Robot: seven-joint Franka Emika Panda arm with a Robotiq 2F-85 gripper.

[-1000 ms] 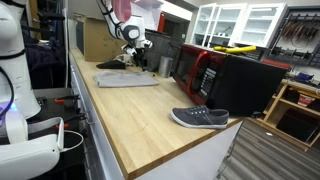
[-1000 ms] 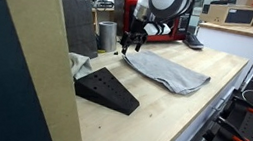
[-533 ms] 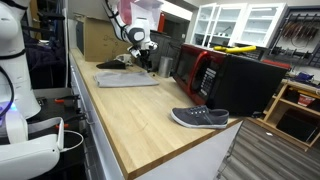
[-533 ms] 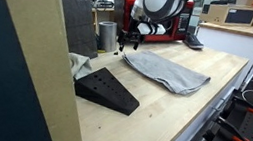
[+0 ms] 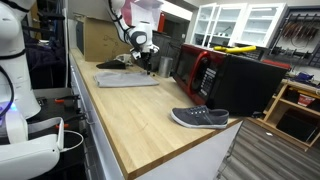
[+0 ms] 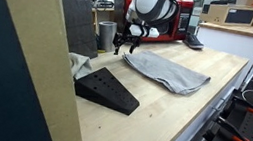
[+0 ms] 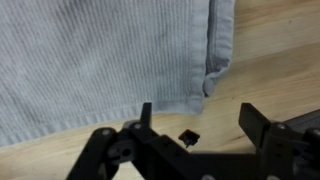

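Note:
A folded grey cloth (image 5: 126, 79) (image 6: 168, 73) lies flat on the wooden counter (image 5: 150, 120). My gripper (image 5: 141, 63) (image 6: 122, 48) hangs just above the counter beside the cloth's far corner. In the wrist view the cloth (image 7: 100, 50) fills the upper left, its folded corner ending short of my gripper (image 7: 197, 118). The jaws stand wide apart, holding nothing. A small black piece (image 7: 188, 134) lies on the bare wood between the fingers, and it is not gripped.
A grey shoe (image 5: 200, 118) sits near the counter's front end. A red and black microwave (image 5: 215, 75) stands along one side. A black wedge (image 6: 108, 90), a metal cup (image 6: 105, 35) and a large cardboard panel (image 6: 16, 64) stand close to the cloth.
The gripper has drifted a little off the cloth's corner toward the metal cup and turned slightly. The cloth has not moved.

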